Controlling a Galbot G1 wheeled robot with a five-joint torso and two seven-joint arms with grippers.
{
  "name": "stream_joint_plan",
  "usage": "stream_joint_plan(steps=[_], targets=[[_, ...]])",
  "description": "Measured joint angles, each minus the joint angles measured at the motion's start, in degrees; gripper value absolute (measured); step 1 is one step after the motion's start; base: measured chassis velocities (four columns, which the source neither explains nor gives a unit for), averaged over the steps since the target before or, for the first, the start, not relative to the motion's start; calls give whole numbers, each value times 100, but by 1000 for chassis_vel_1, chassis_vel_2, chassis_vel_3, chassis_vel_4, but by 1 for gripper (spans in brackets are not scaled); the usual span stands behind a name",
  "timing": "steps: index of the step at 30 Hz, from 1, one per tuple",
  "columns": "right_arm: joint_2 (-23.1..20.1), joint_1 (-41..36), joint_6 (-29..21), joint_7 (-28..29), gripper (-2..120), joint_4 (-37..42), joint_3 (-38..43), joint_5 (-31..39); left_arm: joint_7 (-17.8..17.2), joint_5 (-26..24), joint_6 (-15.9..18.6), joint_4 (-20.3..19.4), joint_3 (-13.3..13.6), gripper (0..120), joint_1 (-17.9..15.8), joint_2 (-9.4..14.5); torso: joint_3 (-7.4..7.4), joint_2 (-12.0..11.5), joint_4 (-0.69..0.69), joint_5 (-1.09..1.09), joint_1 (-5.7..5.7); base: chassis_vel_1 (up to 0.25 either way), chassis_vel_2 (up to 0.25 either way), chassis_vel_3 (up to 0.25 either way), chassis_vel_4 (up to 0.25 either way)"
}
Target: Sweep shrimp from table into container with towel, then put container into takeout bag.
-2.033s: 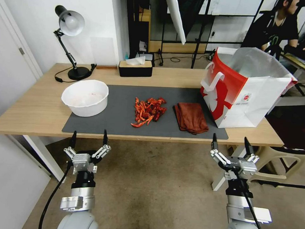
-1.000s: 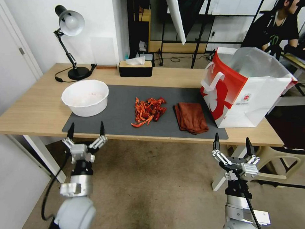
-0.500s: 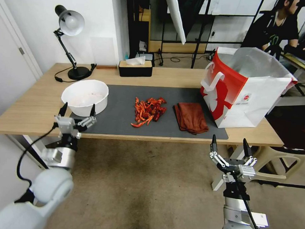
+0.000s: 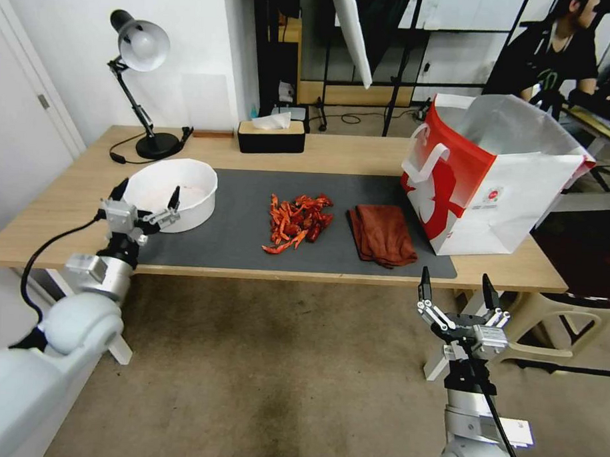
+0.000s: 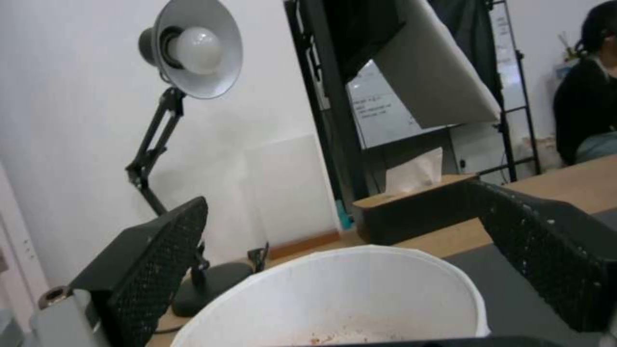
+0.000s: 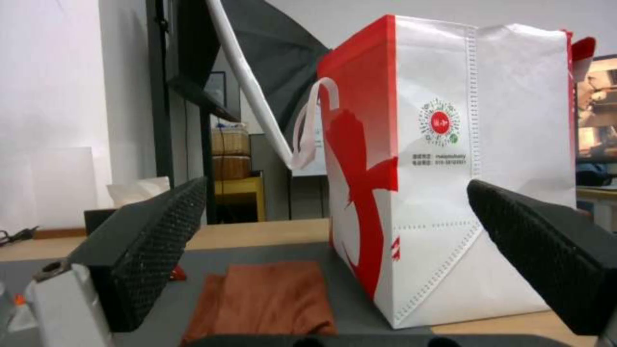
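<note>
- Head view: the left gripper [image 4: 146,195] hangs at the near side of the container [image 4: 187,178], its fingers [image 4: 174,197] spread wide and empty, one tip at each side of the bowl's near wall, which shows between them.
- Left wrist view: the container's [image 5: 360,289] white rim sits between the two black fingers [image 5: 161,260], not touching either; faint reddish specks lie inside it.
- The container stands on the left end of the grey mat [image 4: 251,236] on the bench [image 4: 72,214].
- The shrimp [image 4: 297,221] lie heaped at the mat's middle, well apart from both grippers.
- The towel [image 4: 382,234] lies folded just right of the shrimp, beside the takeout bag [image 4: 493,182], which stands upright at the right end of the bench.
- The right gripper [image 4: 453,290] hovers just in front of the bench's front edge, fingers wide and empty; in the right wrist view the towel [image 6: 263,301] and bag [image 6: 450,168] lie beyond its fingers [image 6: 540,246].
</note>
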Motion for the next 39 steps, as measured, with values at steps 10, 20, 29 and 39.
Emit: stream_joint_plan(steps=[10, 20, 29, 39], targets=[[5, 29, -19, 8, 100, 4, 1, 67, 1177, -356, -703, 543, 333, 100, -392, 387, 0, 0, -1, 0, -1, 0, 0, 0, 0], [-13, 53, -11, 8, 100, -32, -32, 121, 2115, -392, -1162, 1163, 567, 97, -665, 814, 0, 0, -1, 0, 0, 0, 0, 0, 0], [-28, 107, 10, 0, 100, -61, -50, 202, 3148, -228, -1385, 1666, 966, 98, -1013, 1133, 0, 0, 0, 1, 0, 0, 0, 0, 0], [-24, 130, 12, -5, 100, -77, -56, 279, 3786, -76, -1544, 2281, 1809, 98, -1935, 1139, 0, 0, -3, 1, 0, 0, 0, 0, 0]])
